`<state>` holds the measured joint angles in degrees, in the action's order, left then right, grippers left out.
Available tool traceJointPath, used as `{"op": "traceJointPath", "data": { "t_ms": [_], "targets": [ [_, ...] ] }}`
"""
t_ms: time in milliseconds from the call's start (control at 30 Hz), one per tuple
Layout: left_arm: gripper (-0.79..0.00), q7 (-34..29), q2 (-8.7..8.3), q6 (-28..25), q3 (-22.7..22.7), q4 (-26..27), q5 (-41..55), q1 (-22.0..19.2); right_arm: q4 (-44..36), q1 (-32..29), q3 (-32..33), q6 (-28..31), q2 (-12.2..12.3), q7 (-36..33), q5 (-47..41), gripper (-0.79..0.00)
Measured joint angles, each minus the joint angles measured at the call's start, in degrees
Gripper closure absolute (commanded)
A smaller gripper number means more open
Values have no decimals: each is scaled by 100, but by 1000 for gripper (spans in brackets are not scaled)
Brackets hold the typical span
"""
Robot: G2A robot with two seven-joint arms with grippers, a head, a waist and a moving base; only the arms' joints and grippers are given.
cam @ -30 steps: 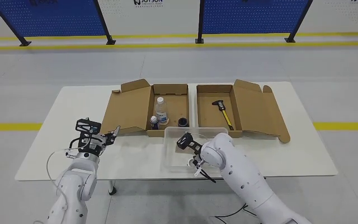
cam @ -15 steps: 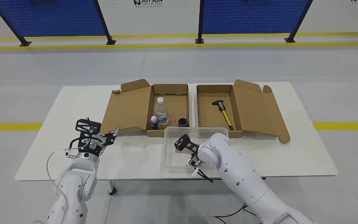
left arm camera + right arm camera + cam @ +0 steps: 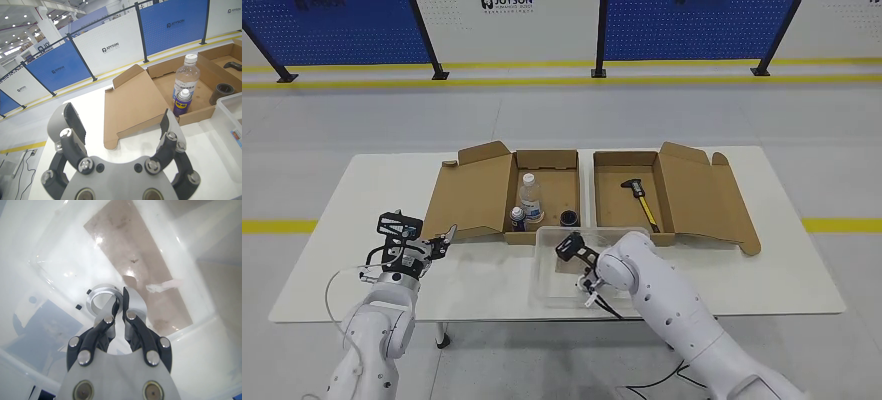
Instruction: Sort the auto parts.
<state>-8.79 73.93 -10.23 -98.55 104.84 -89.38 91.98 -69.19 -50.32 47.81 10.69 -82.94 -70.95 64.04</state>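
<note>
Metal ring in clear bin

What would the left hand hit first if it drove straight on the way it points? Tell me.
Most likely a barrier panel behind the table, as the open left hand points level and would pass over the folded-out cardboard flap. The spray can stands in the box beyond it. Depth is hard to judge.
</note>
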Motion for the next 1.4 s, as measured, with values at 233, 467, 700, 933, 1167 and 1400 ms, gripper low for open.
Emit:
{"op": "traceJointPath", "data": {
  "t_ms": [233,467,700,933,1167,1400],
  "targets": [
    [-785,0,0,0,0,0,0,0,-199,82,479,-170,84,158,-215,0],
    [-785,0,0,0,0,0,0,0,-614,27,919,-214,178,71,-524,0],
    [-785,0,0,0,0,0,0,0,-1023,-156,1415,-312,232,248,-1483,0],
    [-785,0,0,0,0,0,0,0,-931,-284,1803,-259,259,267,-2898,0],
    [-785,0,0,0,0,0,0,0,-855,-366,1897,-298,301,312,-3415,0],
    [-785,0,0,0,0,0,0,0,-950,-345,1751,-402,355,368,-3094,0]
  ]
}}
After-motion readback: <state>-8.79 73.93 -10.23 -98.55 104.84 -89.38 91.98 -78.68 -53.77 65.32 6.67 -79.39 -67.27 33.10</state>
